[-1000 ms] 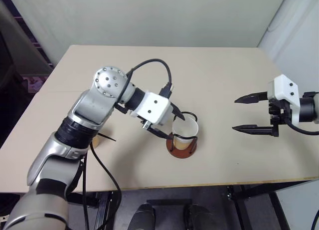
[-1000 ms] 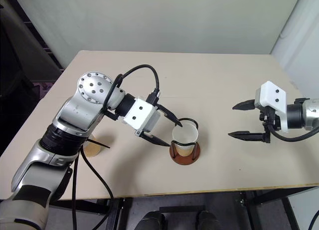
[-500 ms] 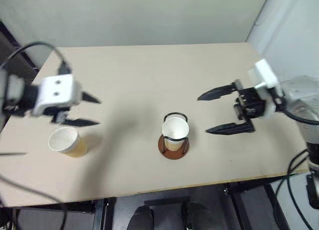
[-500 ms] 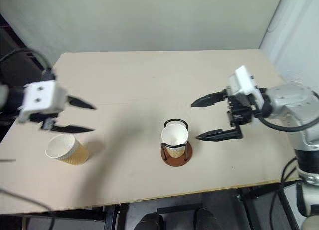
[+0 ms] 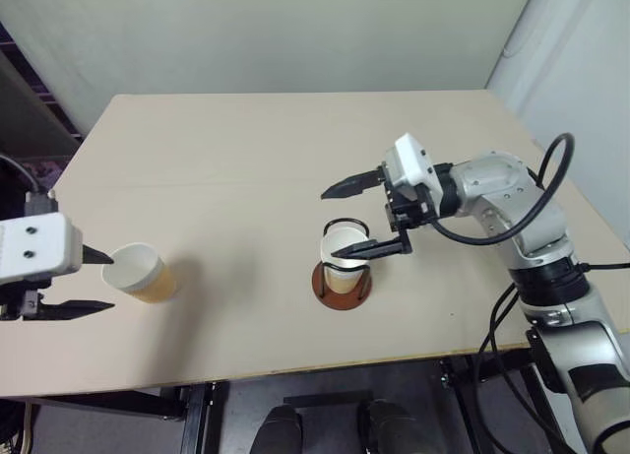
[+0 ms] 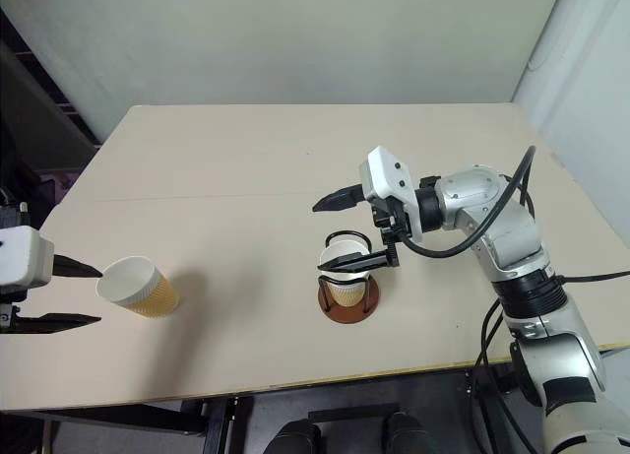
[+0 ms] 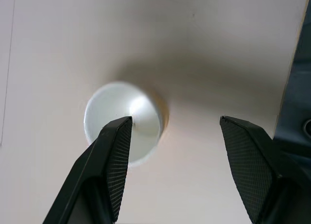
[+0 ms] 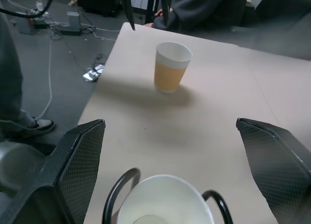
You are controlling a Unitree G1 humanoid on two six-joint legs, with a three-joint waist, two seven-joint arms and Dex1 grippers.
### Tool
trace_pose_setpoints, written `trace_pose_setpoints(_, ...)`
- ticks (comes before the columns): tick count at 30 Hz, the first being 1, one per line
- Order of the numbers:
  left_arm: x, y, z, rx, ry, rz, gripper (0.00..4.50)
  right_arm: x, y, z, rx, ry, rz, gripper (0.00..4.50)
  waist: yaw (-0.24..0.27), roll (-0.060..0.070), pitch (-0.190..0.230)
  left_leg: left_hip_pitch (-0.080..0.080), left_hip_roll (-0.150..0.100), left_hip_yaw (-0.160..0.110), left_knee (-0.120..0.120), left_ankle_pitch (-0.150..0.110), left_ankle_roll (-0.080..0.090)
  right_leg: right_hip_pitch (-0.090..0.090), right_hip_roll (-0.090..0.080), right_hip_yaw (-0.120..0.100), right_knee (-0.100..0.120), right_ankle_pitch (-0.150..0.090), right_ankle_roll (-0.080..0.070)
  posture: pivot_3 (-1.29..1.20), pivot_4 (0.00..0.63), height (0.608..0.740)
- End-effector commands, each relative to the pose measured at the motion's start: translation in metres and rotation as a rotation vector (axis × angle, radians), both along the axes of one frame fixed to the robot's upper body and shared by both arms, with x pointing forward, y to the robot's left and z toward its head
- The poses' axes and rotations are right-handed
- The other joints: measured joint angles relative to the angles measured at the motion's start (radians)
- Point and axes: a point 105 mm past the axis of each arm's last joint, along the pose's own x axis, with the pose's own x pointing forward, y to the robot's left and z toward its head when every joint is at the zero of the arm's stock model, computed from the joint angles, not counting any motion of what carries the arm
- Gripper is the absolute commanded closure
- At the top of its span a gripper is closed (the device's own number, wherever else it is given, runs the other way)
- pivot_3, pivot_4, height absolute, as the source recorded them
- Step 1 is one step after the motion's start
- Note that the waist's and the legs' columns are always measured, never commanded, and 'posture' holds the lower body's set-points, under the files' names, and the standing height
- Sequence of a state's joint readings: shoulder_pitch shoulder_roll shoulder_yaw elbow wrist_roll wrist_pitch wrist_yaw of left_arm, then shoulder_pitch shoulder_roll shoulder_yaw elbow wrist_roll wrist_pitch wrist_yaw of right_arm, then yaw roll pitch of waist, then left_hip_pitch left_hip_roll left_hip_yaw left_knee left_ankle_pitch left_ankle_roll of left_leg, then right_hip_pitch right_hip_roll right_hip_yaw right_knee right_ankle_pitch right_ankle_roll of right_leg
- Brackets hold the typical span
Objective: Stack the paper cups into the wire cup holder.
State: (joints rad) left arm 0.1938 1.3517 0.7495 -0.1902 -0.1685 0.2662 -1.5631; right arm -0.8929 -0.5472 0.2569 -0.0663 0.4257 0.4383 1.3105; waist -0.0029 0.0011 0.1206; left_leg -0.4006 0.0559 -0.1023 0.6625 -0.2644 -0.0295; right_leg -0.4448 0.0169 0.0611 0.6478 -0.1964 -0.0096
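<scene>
1. My right gripper (image 5: 360, 218) sits just right of centre frame, jaws spread wide and holding nothing. One finger reaches over the wire cup holder (image 5: 343, 283), the other points to the left and slightly down.
2. My left gripper (image 6: 61, 294) is at the lower left edge, jaws open and empty. They bracket the air just left of a loose paper cup (image 6: 137, 286) that stands upright on the table.
3. The holder stands at centre frame, slightly low, with a stacked cup (image 5: 344, 257) already seated inside its black wire loops.
4. Risk, as I judge it: the right finger hangs close above the seated cup's rim, so a downward drift could knock the holder over.
5. Risk on the left: closing too hard could crush the thin paper wall, and a misaligned close could push the loose cup sideways.
6. The table (image 5: 256, 159) is a plain beige board against a pale wall.
7. From the right wrist camera, cables and a person's shoe show on dark floor beyond the table's edge.
</scene>
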Motion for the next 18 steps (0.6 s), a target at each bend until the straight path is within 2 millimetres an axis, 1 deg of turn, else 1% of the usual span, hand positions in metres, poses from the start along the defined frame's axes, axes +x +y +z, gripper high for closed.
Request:
trace_pose_setpoints(1, 0.008, 0.004, -0.002, 0.036, -0.029, 0.001, 1.42, -0.002, -0.001, 0.007, 0.012, -0.047, -0.006, 0.00, -0.001, 0.000, 0.000, 0.000, 0.000, 0.000, 0.000, 0.000, 0.000, 0.000, 0.000, 0.000, 0.000, 0.000, -0.001, 0.00, 0.150, 0.740)
trace_pose_setpoints(2, 0.009, 0.003, -0.004, 0.034, -0.024, -0.006, 1.42, -0.002, -0.001, 0.007, 0.011, -0.047, -0.008, 0.00, -0.001, 0.000, 0.000, 0.000, 0.000, 0.000, 0.000, 0.000, 0.000, 0.000, 0.000, 0.000, 0.000, 0.001, -0.001, 0.00, 0.150, 0.740)
trace_pose_setpoints(4, 0.009, 0.004, -0.015, 0.056, 0.025, -0.023, 1.42, -0.001, -0.003, 0.008, 0.008, -0.052, -0.021, 0.00, -0.002, 0.000, 0.000, 0.000, 0.000, 0.000, 0.000, 0.000, 0.000, -0.001, 0.000, 0.000, 0.000, 0.002, -0.003, 0.00, 0.150, 0.740)
trace_pose_setpoints(6, 0.009, 0.012, -0.026, 0.105, 0.069, -0.015, 1.42, -0.001, -0.005, 0.008, 0.007, -0.057, -0.035, 0.00, -0.003, 0.000, 0.000, 0.000, 0.000, 0.000, 0.000, 0.000, 0.000, -0.001, 0.000, 0.000, 0.000, 0.002, -0.003, 0.00, 0.150, 0.740)
trace_pose_setpoints(10, 0.015, 0.022, -0.037, 0.151, 0.086, -0.001, 1.42, -0.001, -0.006, 0.009, 0.007, -0.061, -0.053, 0.00, -0.003, 0.000, 0.000, -0.001, 0.000, 0.000, -0.002, 0.000, -0.001, -0.004, 0.001, 0.000, 0.000, 0.002, -0.003, 0.00, 0.150, 0.740)
trace_pose_setpoints(14, 0.022, 0.023, -0.046, 0.167, 0.095, -0.006, 1.42, -0.002, -0.008, 0.009, 0.006, -0.059, -0.071, 0.00, -0.002, 0.000, 0.000, -0.002, 0.001, 0.000, -0.003, 0.000, -0.001, -0.005, 0.001, 0.000, -0.001, 0.001, -0.003, 0.00, 0.150, 0.740)
trace_pose_setpoints(16, 0.025, 0.022, -0.047, 0.172, 0.098, -0.009, 1.79, -0.002, -0.010, 0.009, 0.002, -0.058, -0.081, 0.00, -0.003, 0.000, 0.000, -0.003, 0.001, 0.000, -0.003, -0.001, -0.002, -0.005, 0.001, 0.000, -0.001, 0.001, -0.003, 0.00, 0.150, 0.740)
trace_pose_setpoints(17, 0.025, 0.021, -0.048, 0.167, 0.106, -0.019, 2.03, -0.002, -0.011, 0.009, -0.001, -0.058, -0.085, 0.00, -0.003, 0.000, 0.000, -0.003, 0.001, 0.000, -0.003, -0.001, -0.002, -0.005, 0.001, 0.000, -0.001, 0.001, -0.003, 0.00, 0.150, 0.740)
trace_pose_setpoints(18, 0.025, 0.019, -0.048, 0.162, 0.110, -0.027, 2.37, -0.002, -0.012, 0.009, -0.003, -0.059, -0.089, 0.00, -0.003, 0.000, -0.001, -0.003, 0.001, 0.000, -0.003, -0.001, -0.002, -0.005, 0.001, 0.000, -0.001, 0.001, -0.003, 0.00, 0.150, 0.740)
